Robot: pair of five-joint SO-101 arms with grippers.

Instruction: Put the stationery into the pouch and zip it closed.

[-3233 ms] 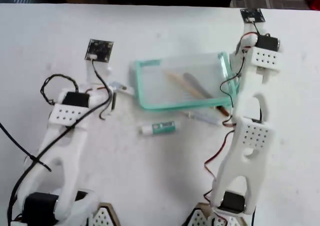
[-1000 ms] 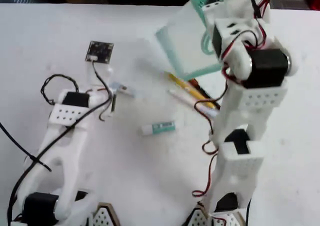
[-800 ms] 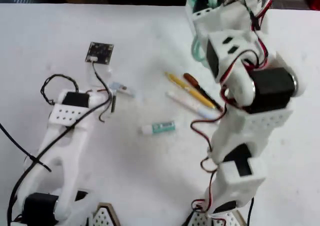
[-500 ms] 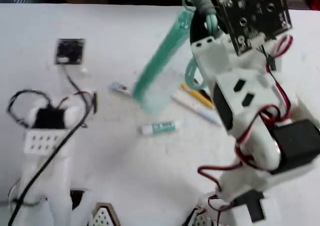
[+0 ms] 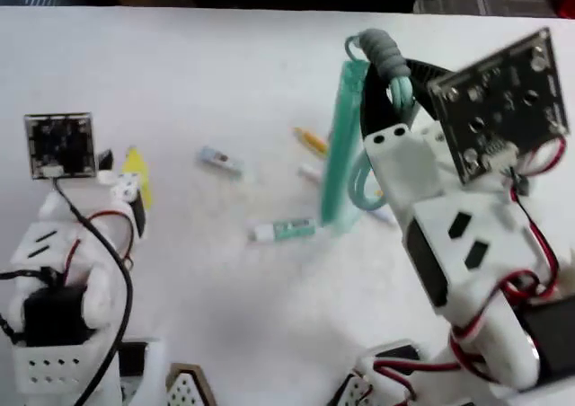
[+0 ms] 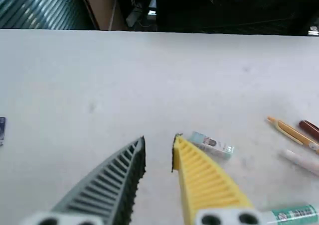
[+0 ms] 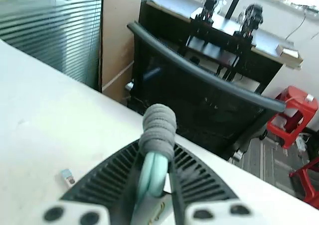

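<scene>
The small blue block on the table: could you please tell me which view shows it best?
The left wrist view: the block lies close, near the left claw; high and right wrist views show it small and distant.

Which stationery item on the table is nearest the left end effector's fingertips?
The small pale eraser, just off the yellow finger; the pens and green-labelled tube lie farther away.

One clear pouch with teal edging. Three pens: one yellow pen, one dark brown pen, one white pen. One white stick with a green label. One small eraser. Five loose pieces of stationery in all on the one worktop.
</scene>
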